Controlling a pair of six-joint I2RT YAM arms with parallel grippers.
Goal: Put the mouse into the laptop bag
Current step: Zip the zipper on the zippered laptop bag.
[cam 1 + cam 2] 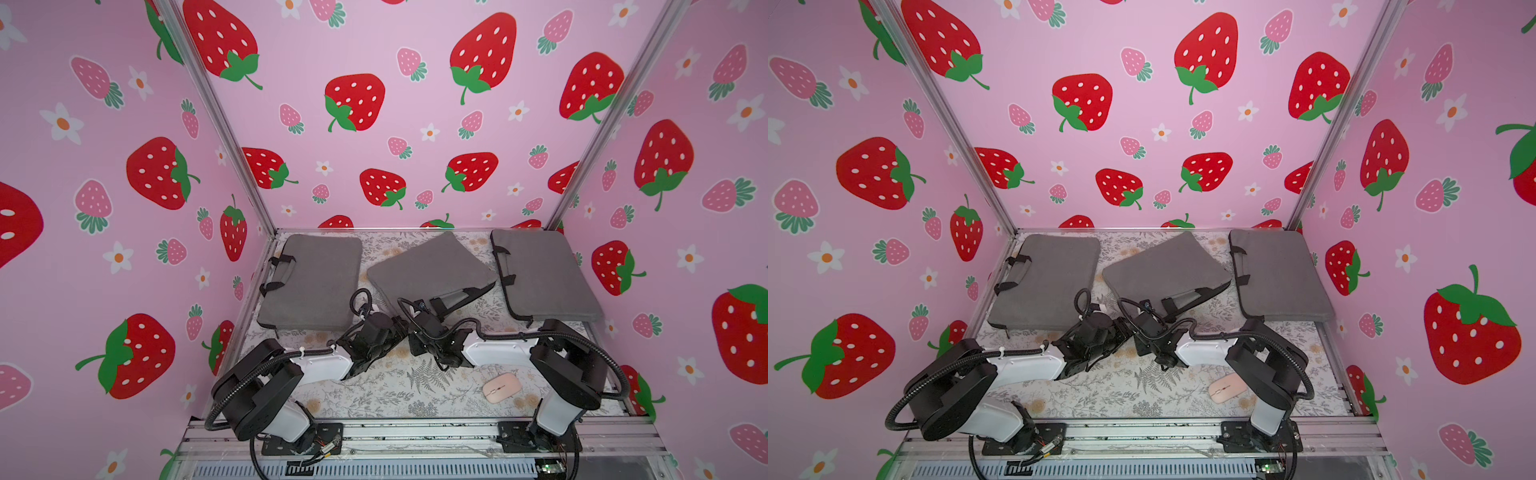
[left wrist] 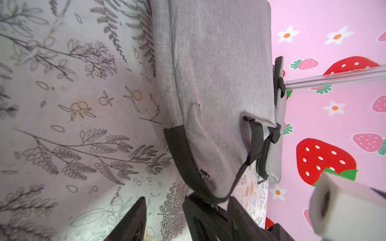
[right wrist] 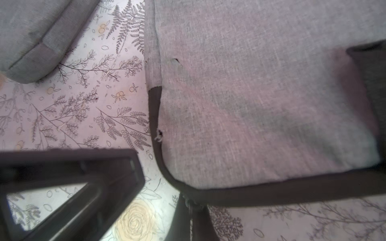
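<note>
The pink mouse [image 1: 502,387] lies on the desk [image 1: 374,395], well apart from the middle laptop bag [image 1: 428,266], whose corner the right tool [image 3: 188,221] pinches (left tool [image 1: 395,330] spread, just beside).

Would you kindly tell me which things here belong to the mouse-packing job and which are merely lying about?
Belonging to the job:
pink mouse, lying loose at the front
middle laptop bag, tilted, its mouth still closed

Just lying about:
left laptop bag, flat
right laptop bag, flat
</note>
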